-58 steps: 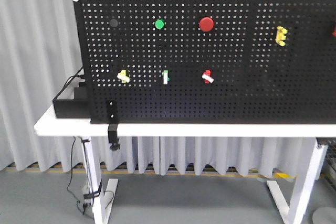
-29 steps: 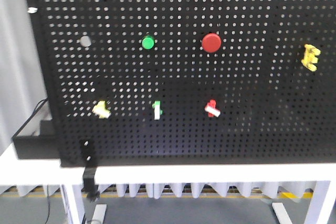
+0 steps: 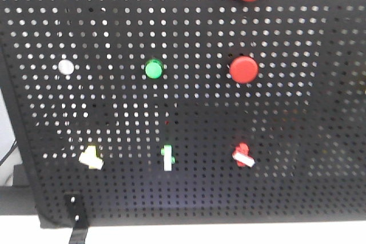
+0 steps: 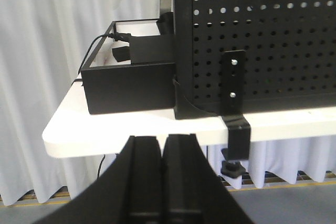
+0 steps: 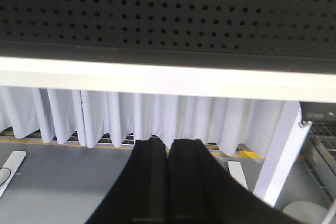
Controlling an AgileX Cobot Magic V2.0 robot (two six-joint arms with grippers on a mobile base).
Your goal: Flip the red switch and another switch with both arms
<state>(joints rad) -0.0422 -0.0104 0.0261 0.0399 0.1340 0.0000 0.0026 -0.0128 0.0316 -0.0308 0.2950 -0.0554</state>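
**Red switch** point(image 3: 243, 155): low on the black pegboard point(image 3: 297, 118), right end of a row of three small toggles. Its white-tipped lever slants down and to the right. Nothing is touching it.

**Cream-yellow switch** point(image 3: 91, 157): left end of the same row, stubby lever also slanting down-right, untouched. The two sit well apart, which suits one arm each.

**Between them:** a slim upright white toggle point(image 3: 167, 158) with a green glow, not part of the job. Above the row are a green button point(image 3: 153, 68) and two round red push-buttons point(image 3: 244, 69). All levers stick out from the vertical board toward the robot, so a push from the front should reach them.

**Left gripper** point(image 4: 161, 142): fingers pressed together with nothing between them. It sits low, facing the table edge point(image 4: 131, 129) near the board's left corner, by a clamp bracket point(image 4: 233, 103) and a black box point(image 4: 131, 85). A yellow part at the top of this view is probably the cream switch, so the arm is below it.

**Right gripper** point(image 5: 168, 145): fingers also closed on nothing. It points at the white table edge from below, with white curtain point(image 5: 79, 119) behind. No switch shows in this view.

**Judgement:** the closed fingers likely serve as a single blunt tip for flicking levers. Both arms need to rise to the toggle row. The main risk is brushing the middle toggle.
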